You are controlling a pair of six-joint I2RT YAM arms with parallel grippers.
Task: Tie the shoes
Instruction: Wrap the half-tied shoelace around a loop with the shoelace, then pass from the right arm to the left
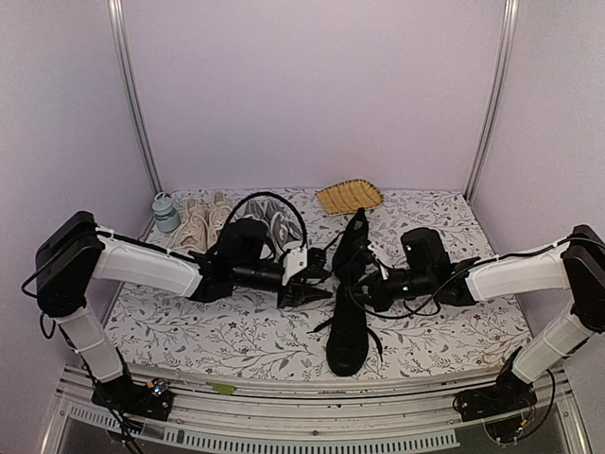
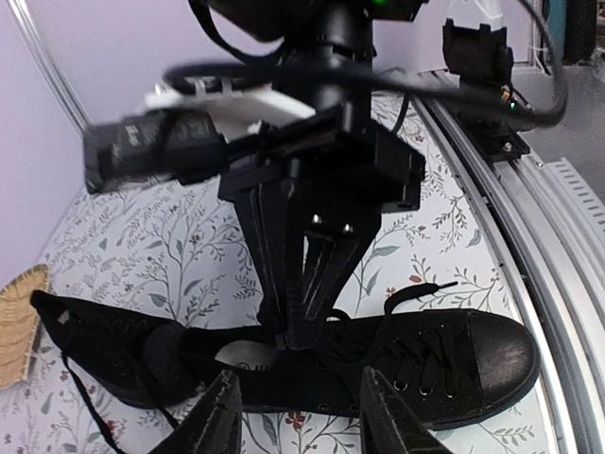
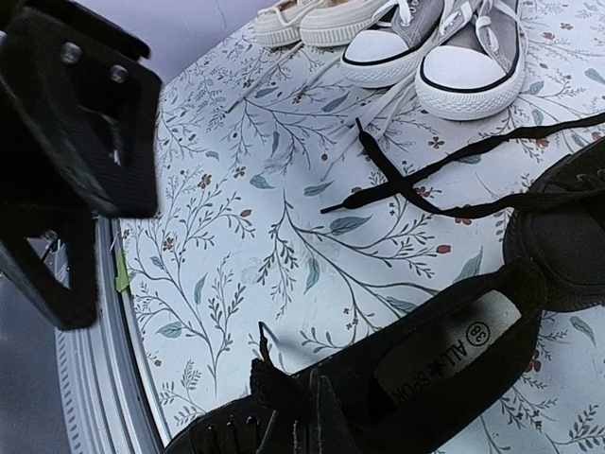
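Two matte black canvas shoes [image 1: 348,331] with flat laces [image 3: 444,156] lie on floral cloth [image 1: 208,331].

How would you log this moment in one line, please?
laces: untied | left fingers: open, facing near black shoe | right fingers: shut, tips at its laces | second black shoe: behind

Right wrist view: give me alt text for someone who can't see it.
A black low-top sneaker fills the bottom of the frame on a floral tablecloth, insole showing, with loose black laces crossing the cloth above it. Grey sneakers with white toe caps and a beige pair sit at the far edge; a blurred black robot part blocks the left.
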